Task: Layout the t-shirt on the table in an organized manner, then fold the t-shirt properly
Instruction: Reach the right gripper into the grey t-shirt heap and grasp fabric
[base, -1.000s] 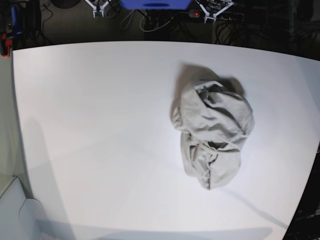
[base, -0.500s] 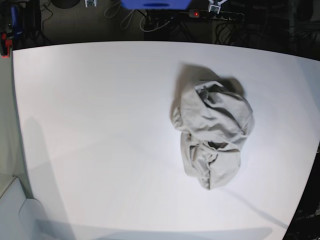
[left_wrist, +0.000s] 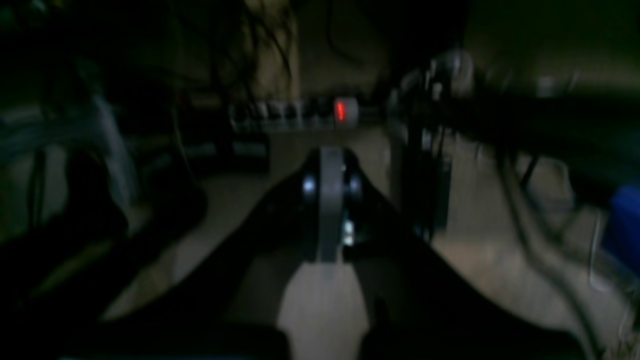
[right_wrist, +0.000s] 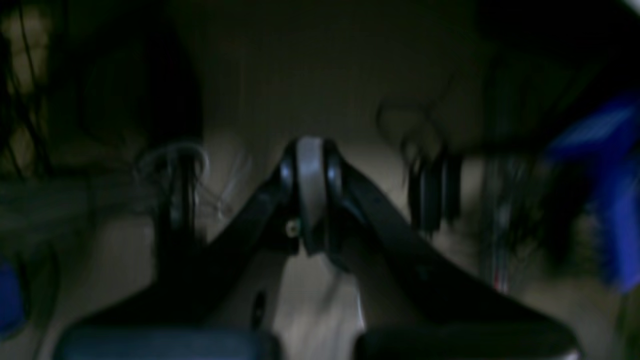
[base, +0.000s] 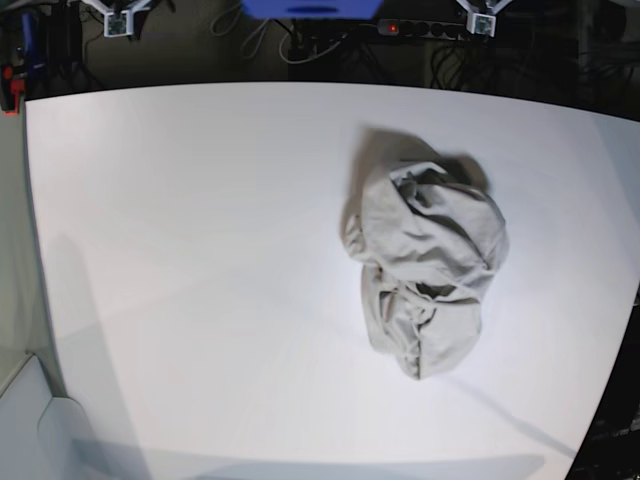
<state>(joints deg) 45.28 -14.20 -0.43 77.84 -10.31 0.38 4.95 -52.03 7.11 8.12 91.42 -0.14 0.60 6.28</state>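
The t-shirt (base: 425, 270) lies crumpled in a grey-beige heap on the right half of the white table (base: 200, 250). No sleeve or collar shows plainly. Both grippers hang beyond the table's far edge, well away from the cloth. In the base view my right gripper (base: 120, 20) peeks in at the top left and my left gripper (base: 482, 20) at the top right. The left wrist view shows my left gripper (left_wrist: 331, 162) shut on nothing over dark floor. In the right wrist view my right gripper (right_wrist: 310, 150) is likewise shut and empty.
Behind the far table edge are a power strip with a red light (base: 392, 28), tangled cables (base: 290, 45) and a blue object (base: 312, 8) on dark floor. A red item (base: 10, 85) sits off the table's far left corner.
At the top of the base view both grippers have shifted outward, away from each other. The t-shirt has not moved.
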